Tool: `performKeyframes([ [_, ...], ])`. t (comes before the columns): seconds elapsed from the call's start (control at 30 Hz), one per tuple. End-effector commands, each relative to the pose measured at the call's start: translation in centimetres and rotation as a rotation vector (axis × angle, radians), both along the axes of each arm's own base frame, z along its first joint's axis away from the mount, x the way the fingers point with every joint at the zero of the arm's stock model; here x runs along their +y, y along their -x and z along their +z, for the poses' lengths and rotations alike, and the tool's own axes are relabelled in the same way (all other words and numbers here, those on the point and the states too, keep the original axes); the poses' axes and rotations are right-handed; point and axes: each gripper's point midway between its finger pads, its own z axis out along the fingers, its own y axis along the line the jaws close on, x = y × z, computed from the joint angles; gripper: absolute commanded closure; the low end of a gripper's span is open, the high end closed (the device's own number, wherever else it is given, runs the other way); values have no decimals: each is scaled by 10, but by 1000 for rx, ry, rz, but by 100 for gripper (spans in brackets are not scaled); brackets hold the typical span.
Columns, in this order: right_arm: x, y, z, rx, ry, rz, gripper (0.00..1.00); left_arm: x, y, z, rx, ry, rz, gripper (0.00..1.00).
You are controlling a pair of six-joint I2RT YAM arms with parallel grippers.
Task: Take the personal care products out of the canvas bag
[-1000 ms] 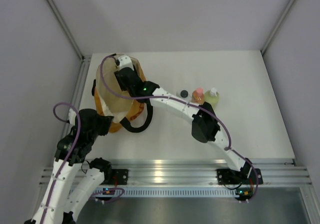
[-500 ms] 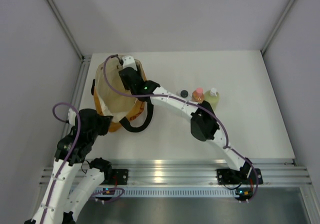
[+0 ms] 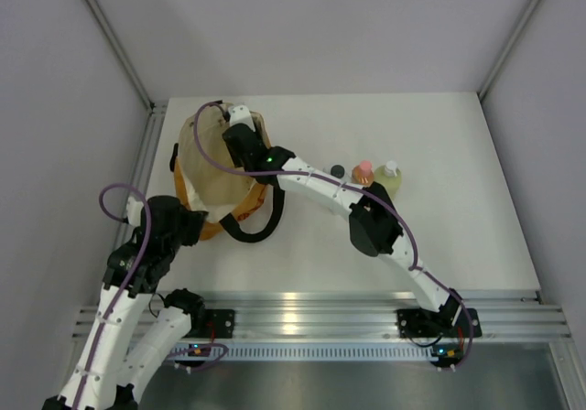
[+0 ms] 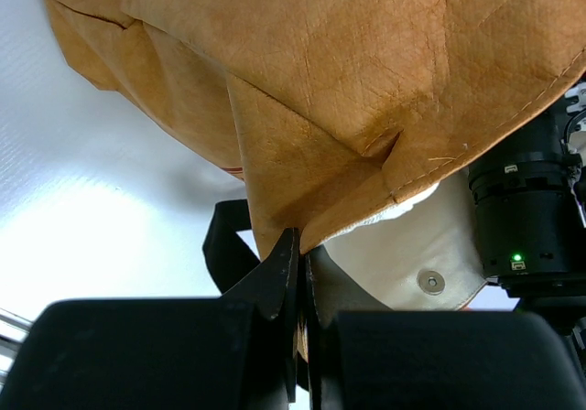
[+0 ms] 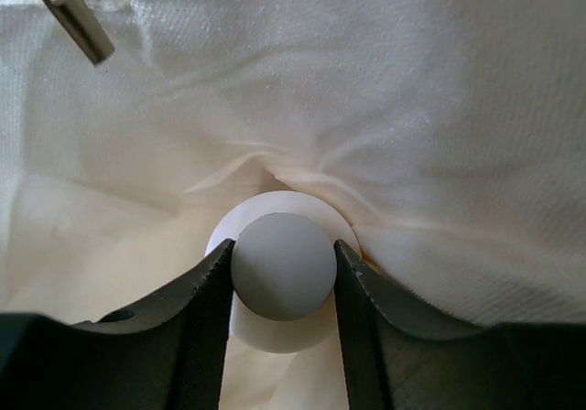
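Note:
The canvas bag (image 3: pixel 206 167) lies at the table's left, mustard outside (image 4: pixel 320 71) with cream lining. My left gripper (image 4: pixel 300 242) is shut on the bag's near edge beside a black strap (image 4: pixel 224 245). My right gripper (image 5: pixel 284 245) is deep inside the bag and closing on the round cream cap (image 5: pixel 282 265) of the beige bottle; its fingers are hidden in the top view. On the table right of the bag stand the black-capped bottle (image 3: pixel 337 170), the orange bottle with pink cap (image 3: pixel 364 174) and the pale green bottle with white cap (image 3: pixel 390 177).
A metal zip pull (image 5: pixel 73 15) hangs in the lining at upper left of the right wrist view. The bag's black strap (image 3: pixel 252 227) loops onto the table in front. Grey walls (image 3: pixel 92 99) enclose the table (image 3: pixel 439 199) on three sides.
My right wrist has shifted slightly right and lower at the bag's mouth, and the bag's rim has moved with it. The left arm has barely moved.

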Motion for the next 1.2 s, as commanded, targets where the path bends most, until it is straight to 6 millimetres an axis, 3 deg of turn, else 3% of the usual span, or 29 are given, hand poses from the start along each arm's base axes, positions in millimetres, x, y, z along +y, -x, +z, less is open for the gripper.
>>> performKeyframes([
  [0.0,-10,5,-36,95,64,24,60,6,-4,6,-16,-31,20,100],
  [0.07,-11,4,-40,103,63,22,63,6,-4,7,-18,-33,21,100],
  [0.17,-10,4,-44,113,63,28,74,7,-4,6,-17,-35,24,100],
  [0.3,-8,4,-31,103,36,31,100,8,-4,8,-22,-36,27,100],
  [0.53,-5,-1,39,-26,-33,33,100,7,-5,6,-13,-41,24,100],
  [0.67,-3,4,84,-106,-75,55,100,7,-5,5,-9,-43,25,100],
  [0.87,0,14,134,-195,-114,97,100,8,-6,5,-9,-43,27,100],
  [1.17,7,35,175,-257,-141,182,100,8,-6,6,-11,-48,25,100],
])
